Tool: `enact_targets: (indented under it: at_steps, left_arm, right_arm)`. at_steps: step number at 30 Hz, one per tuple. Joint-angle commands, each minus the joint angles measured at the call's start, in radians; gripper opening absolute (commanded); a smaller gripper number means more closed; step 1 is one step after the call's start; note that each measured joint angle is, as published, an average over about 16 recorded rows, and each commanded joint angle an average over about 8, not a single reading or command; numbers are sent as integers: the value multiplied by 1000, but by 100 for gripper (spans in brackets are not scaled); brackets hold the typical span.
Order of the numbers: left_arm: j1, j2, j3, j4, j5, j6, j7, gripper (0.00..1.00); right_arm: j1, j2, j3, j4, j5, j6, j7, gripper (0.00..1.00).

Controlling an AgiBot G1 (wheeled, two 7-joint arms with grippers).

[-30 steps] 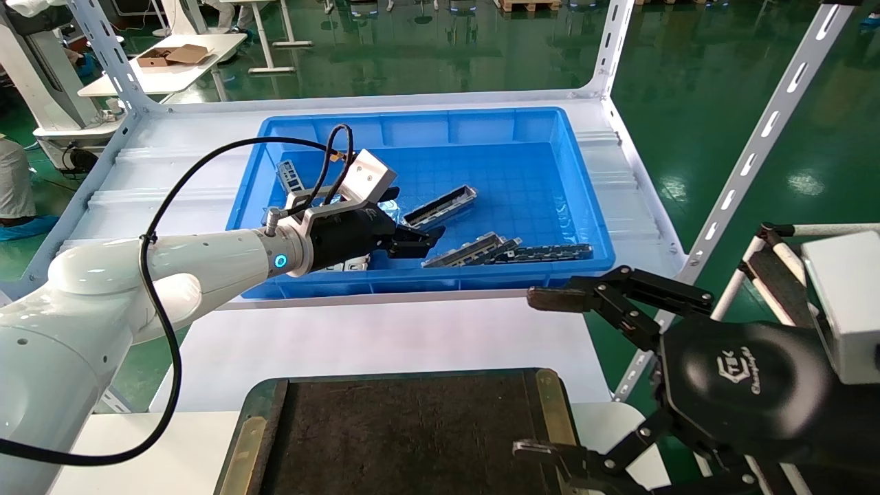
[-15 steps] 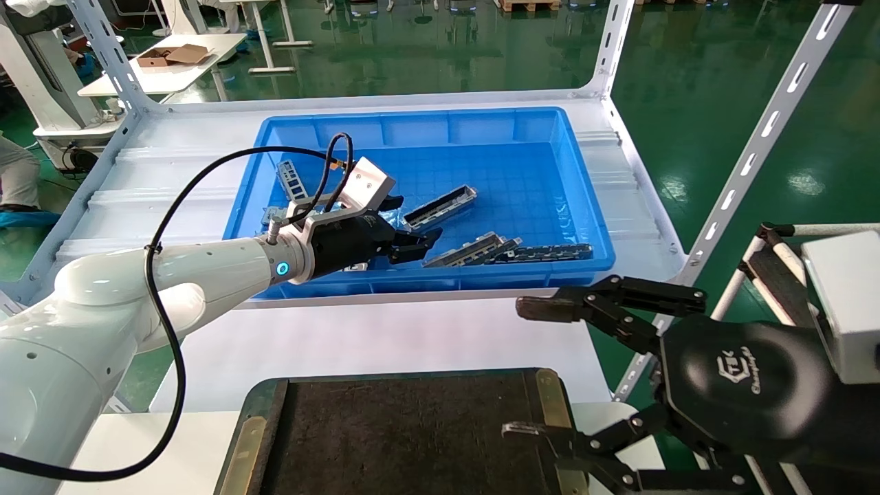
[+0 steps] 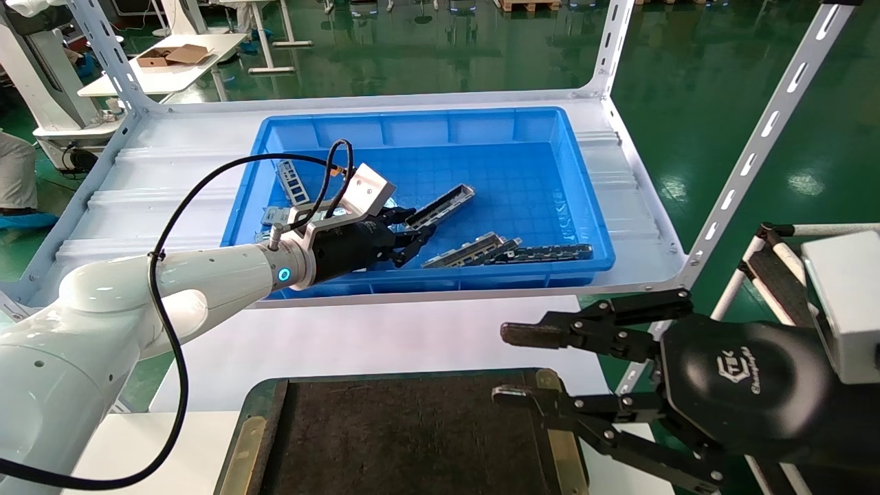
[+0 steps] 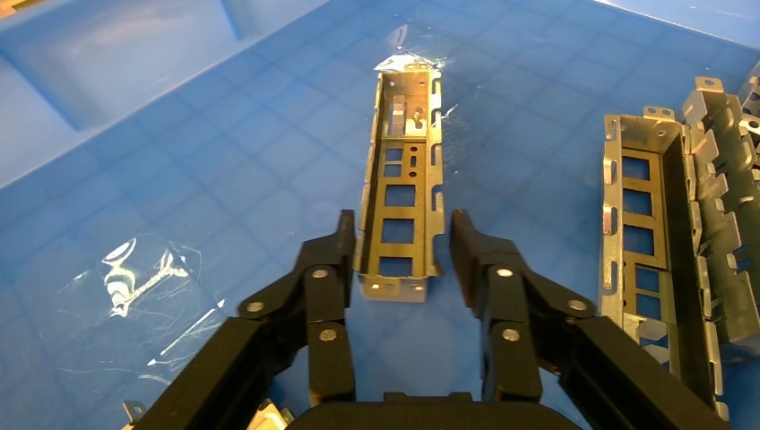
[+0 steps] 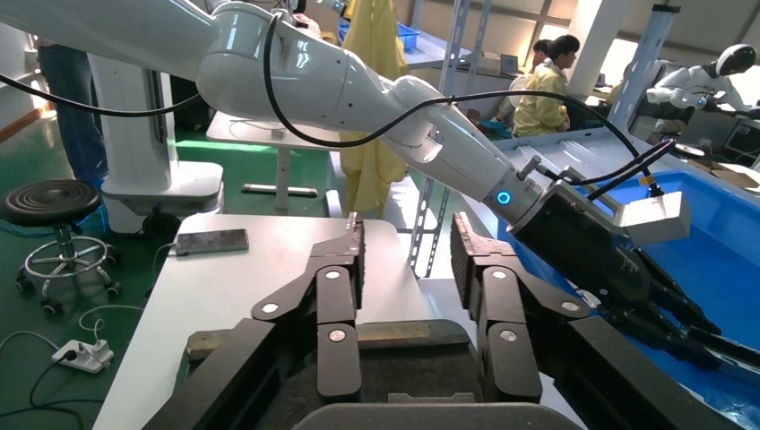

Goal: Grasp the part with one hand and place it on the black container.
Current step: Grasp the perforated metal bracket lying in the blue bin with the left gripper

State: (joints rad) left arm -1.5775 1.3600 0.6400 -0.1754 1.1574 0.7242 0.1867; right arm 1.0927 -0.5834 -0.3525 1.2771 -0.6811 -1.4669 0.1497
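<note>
Pincer (image 4: pixel 398 260) of left arm gapes astride the part (image 4: pixel 402 179); no writing legible.

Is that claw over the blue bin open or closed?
Open. The left gripper has a finger on each side of the part, with visible gaps, not yet clamping it.

Left arm extended forward and inward, wrist ring lit blue, cable looping over the forearm. Left gripper (image 3: pixel 405 240) low, fingers (image 4: pixel 330 269) spread apart, tips pointing away from the body. Right gripper (image 3: pixel 512 364) held nearer the body, jaws parted, pointing leftward.
</note>
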Motion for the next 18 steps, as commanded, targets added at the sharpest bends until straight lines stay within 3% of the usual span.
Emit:
enact_targets:
  at_steps: [1,12,18]
  left_arm:
    - [1,0,6,0,-6,-2,-1,0]
    - [-21,-9,10,-2,-64,25,18,0]
    - [-48,-36,-6,3,-104,134,45,0]
  right_arm:
    - [0,0,0,0,0,0,0,0]
    - [0,0,0,0,0,0,0,0]
    - [0,0,0,0,0,0,0,0]
